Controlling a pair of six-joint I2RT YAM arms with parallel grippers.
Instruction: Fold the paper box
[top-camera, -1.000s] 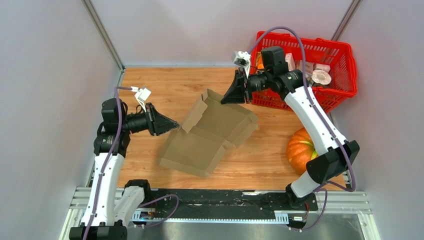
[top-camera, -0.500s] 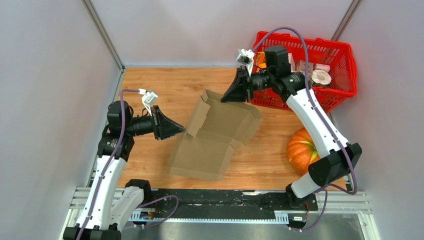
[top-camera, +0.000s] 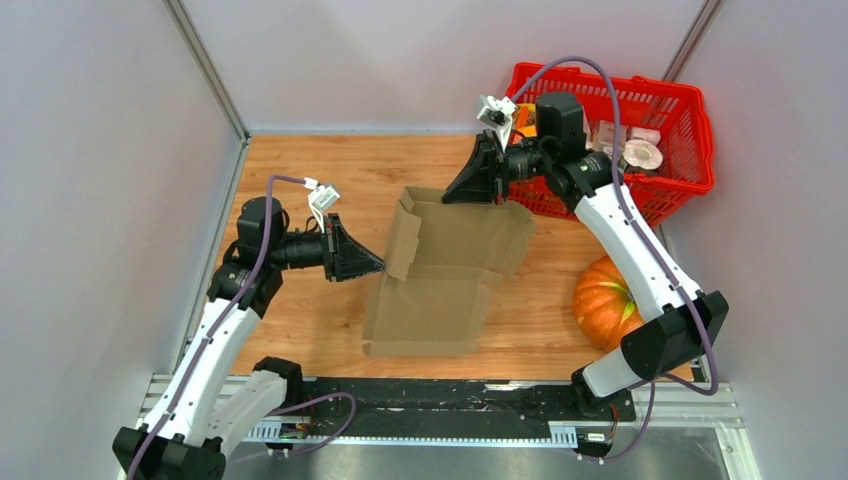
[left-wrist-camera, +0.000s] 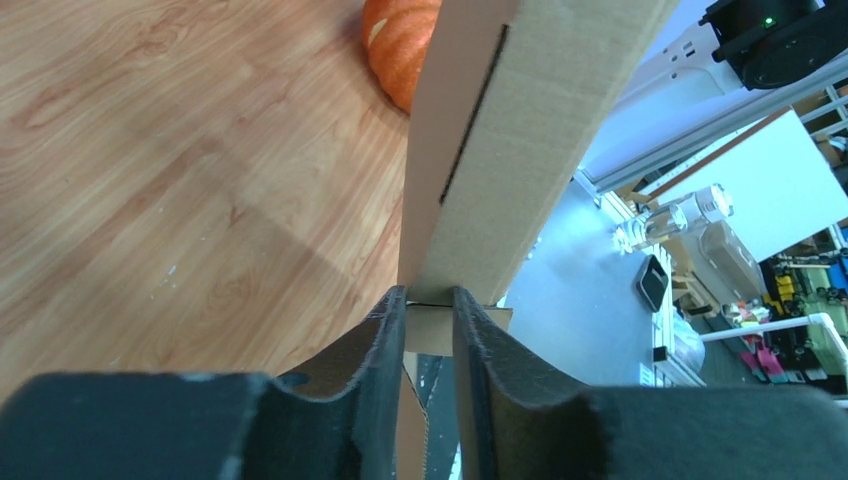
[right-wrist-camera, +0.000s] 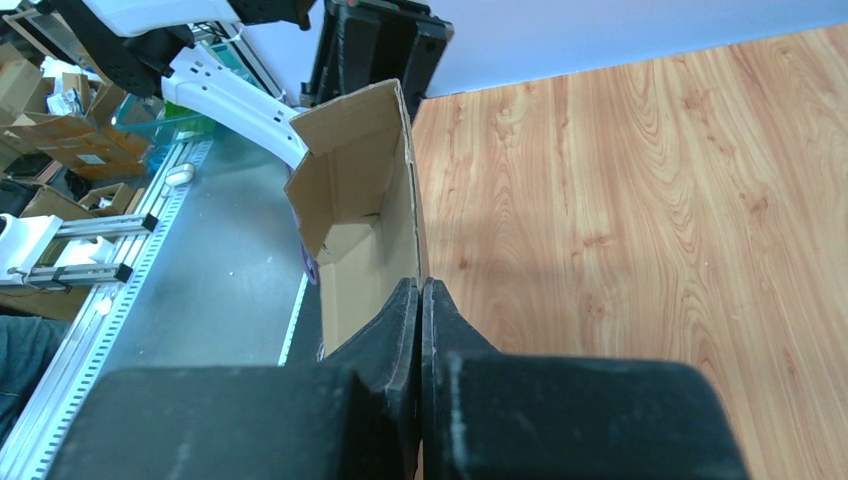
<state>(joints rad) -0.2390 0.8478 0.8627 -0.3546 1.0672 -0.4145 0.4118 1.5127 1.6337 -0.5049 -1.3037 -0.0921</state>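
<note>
The paper box (top-camera: 445, 270) is a brown die-cut cardboard sheet with flaps, held up off the wooden table between both arms. My left gripper (top-camera: 378, 267) is shut on its left edge; in the left wrist view the cardboard (left-wrist-camera: 500, 150) sits pinched between the fingers (left-wrist-camera: 385, 340). My right gripper (top-camera: 455, 193) is shut on the box's far top edge; in the right wrist view the cardboard (right-wrist-camera: 365, 210) hangs down from the closed fingers (right-wrist-camera: 405, 310), with a side flap folded inward.
A red basket (top-camera: 680, 150) with small packages stands at the back right, just behind the right arm. An orange pumpkin (top-camera: 600, 300) sits on the table to the right of the box. Grey walls close in both sides.
The left gripper has swung the box's near end to the right and turned it so its sides run straight front to back. The left arm has reached further right; the right gripper shifted slightly.
</note>
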